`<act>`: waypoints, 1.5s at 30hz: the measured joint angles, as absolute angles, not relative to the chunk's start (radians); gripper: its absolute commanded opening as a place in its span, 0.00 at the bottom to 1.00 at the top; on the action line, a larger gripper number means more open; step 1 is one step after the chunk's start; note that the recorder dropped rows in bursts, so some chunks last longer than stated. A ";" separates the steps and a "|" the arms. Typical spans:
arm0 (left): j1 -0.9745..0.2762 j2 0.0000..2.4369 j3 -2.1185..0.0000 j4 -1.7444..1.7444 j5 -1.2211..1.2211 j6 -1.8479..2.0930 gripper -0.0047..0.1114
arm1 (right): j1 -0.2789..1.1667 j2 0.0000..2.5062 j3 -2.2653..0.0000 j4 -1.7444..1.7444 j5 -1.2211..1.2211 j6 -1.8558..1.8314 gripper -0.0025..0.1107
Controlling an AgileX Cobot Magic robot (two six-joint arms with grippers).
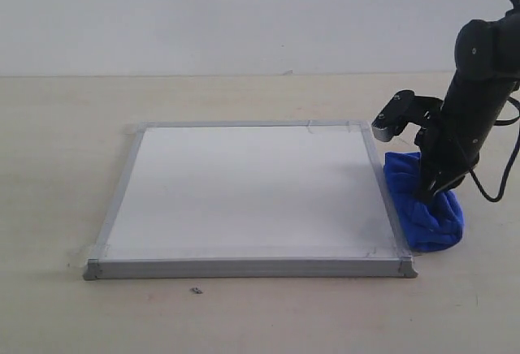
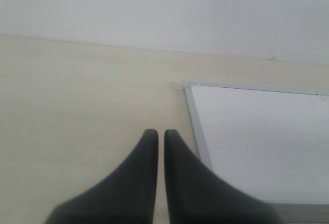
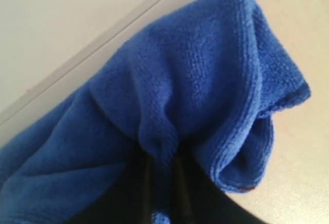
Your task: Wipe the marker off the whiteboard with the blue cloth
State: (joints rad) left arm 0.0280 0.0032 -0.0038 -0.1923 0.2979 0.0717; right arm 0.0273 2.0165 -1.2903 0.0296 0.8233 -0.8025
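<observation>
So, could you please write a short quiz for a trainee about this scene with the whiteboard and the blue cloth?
1. True or false: the blue cloth lies in the middle of the whiteboard.
2. Which fingers pinch the cloth? A) left B) right C) neither
3. Fill in: in the exterior view, the board shows ___ red marker line.
Key: 1 false, it lies on the table beside the board's right edge in the exterior view. 2 B, the right fingers. 3 no.
</observation>
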 measured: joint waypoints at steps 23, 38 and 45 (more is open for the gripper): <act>0.028 0.003 -0.004 -0.192 0.298 0.072 0.08 | 0.031 1.910 -1.292 -0.009 0.817 -0.620 0.53; 0.028 0.003 -0.004 -0.192 0.298 0.072 0.08 | 0.031 1.821 -1.291 0.074 0.908 -0.547 0.02; 0.028 0.003 -0.004 -0.192 0.298 0.072 0.08 | 0.031 1.880 -1.291 0.077 0.913 -0.545 0.02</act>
